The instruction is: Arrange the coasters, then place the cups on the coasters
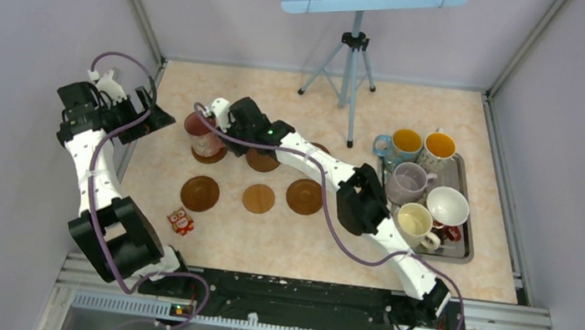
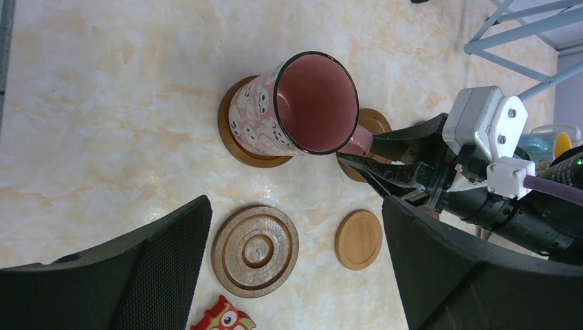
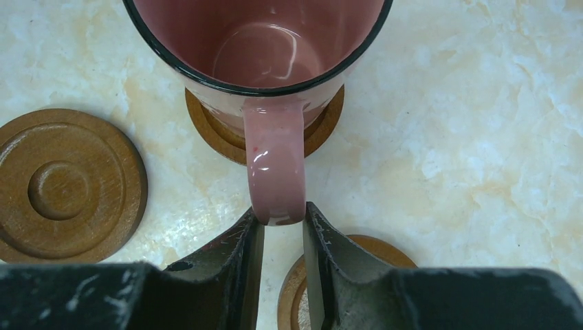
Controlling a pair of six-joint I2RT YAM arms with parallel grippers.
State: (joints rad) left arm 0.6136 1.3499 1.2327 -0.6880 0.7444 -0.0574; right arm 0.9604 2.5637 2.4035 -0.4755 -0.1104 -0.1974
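The pink cup (image 1: 204, 136) (image 2: 302, 103) (image 3: 261, 48) stands upright on a dark coaster (image 1: 210, 156) (image 2: 237, 148) (image 3: 323, 127). My right gripper (image 1: 219, 125) (image 2: 364, 157) (image 3: 280, 220) is part open at the tip of its handle, one fingertip on each side. Another coaster (image 3: 357, 275) lies under those fingers. My left gripper (image 1: 152, 118) (image 2: 297, 206) hangs wide open at the far left, to the left of the pink cup. One more dark coaster (image 1: 305, 196) lies further right. Several cups (image 1: 407, 183) sit on the steel tray (image 1: 465, 237).
A small red owl figure (image 1: 179, 221) (image 2: 223, 320) stands near the front left. A tripod (image 1: 352, 63) with a blue board stands at the back middle. The right arm stretches across the table from the tray side towards the pink cup.
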